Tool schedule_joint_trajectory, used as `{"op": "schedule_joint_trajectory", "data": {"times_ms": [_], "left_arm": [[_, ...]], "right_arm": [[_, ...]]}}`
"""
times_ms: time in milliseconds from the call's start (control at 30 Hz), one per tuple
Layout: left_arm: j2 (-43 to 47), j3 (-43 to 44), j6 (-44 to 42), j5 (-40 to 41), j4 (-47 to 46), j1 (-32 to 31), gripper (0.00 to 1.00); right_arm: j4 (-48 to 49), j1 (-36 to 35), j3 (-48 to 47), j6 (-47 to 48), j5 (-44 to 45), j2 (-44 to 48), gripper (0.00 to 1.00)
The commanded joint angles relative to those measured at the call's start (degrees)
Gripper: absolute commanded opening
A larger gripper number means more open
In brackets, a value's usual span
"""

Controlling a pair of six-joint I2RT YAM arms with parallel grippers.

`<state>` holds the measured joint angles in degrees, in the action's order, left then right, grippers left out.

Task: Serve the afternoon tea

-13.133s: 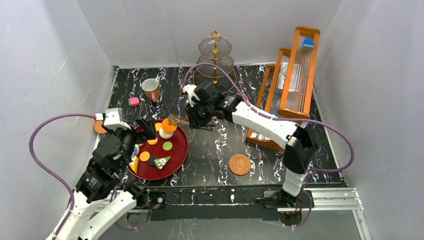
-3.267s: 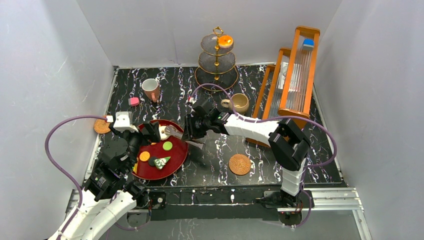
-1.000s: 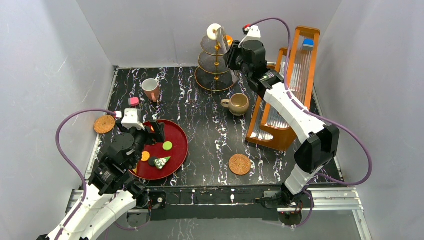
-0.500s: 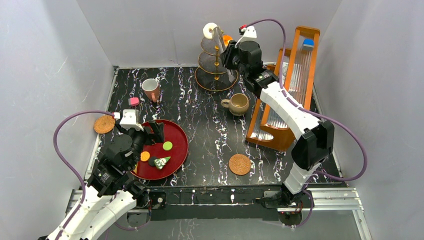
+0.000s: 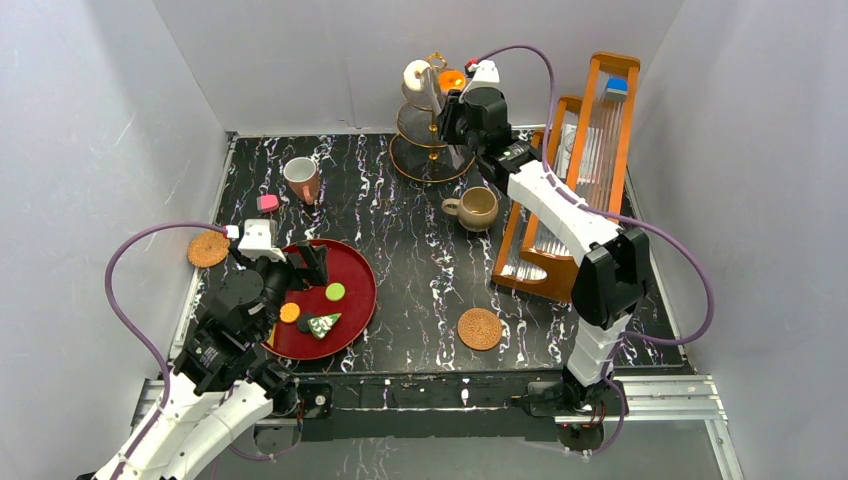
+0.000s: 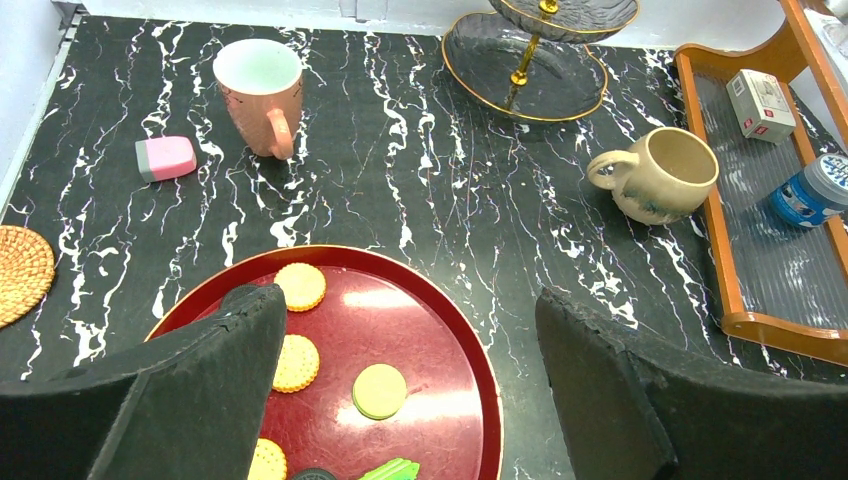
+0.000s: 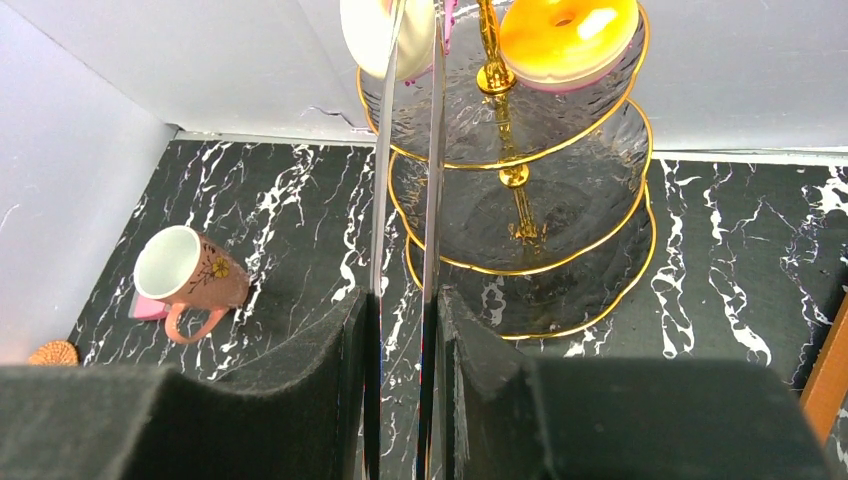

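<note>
Tabletop [image 5: 420,260]: black marble, carries everything.

Gold three-tier stand [image 5: 420,160]: far edge, middle. The lower two tiers look bare. The top tier holds one orange donut [image 7: 565,35], flat, right of the centre post.

Red tray [image 5: 355,278]: near left, with cookies [image 6: 300,285] and other pastries on it. This is the supply side.

Right gripper [image 7: 402,320]: jaws closed partway on the tongs [image 7: 434,200], squeezing the two blades nearly parallel. Judged reason: the tongs give reach up to the top tier, where the thick jaws would crowd the plate.

Cream donut [image 7: 362,30]: pinched on edge between the blade tips, well beyond the jaws. It sits at the left rim of the top tier, across the post from the orange donut. Cannot tell whether it touches the plate.

Left gripper [image 6: 408,312]: jaws spread wide, holding nothing, hovering over the tray. The cookies lie below the gap, apart from both pads. Judged: staged for a next pick.

Pink mug [image 5: 301,178] and beige mug [image 5: 478,207]: both on bare tabletop, each well apart from the coasters [image 5: 479,328].
</note>
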<state>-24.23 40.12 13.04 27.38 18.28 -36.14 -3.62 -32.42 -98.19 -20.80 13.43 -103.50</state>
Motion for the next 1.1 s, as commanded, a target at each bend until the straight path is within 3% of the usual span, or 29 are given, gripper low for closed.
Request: {"op": "schedule_joint_trajectory", "data": {"times_ms": [0,467,1067], "left_arm": [[0.76,0.21,-0.02,-0.4,-1.12,-0.24,0.92],[1.49,-0.07,0.06,-1.28,-1.46,-0.25,0.92],[2.08,-0.07,-0.12,-0.75,-1.44,-0.25,0.92]], "right_arm": [[5.48,-0.33,-3.8,0.73,1.76,-0.31,0.31],[6.37,-0.41,-5.9,1.06,3.24,-4.05,0.33],[4.12,-0.48,-10.14,2.53,3.79,-6.16,0.46]]}}
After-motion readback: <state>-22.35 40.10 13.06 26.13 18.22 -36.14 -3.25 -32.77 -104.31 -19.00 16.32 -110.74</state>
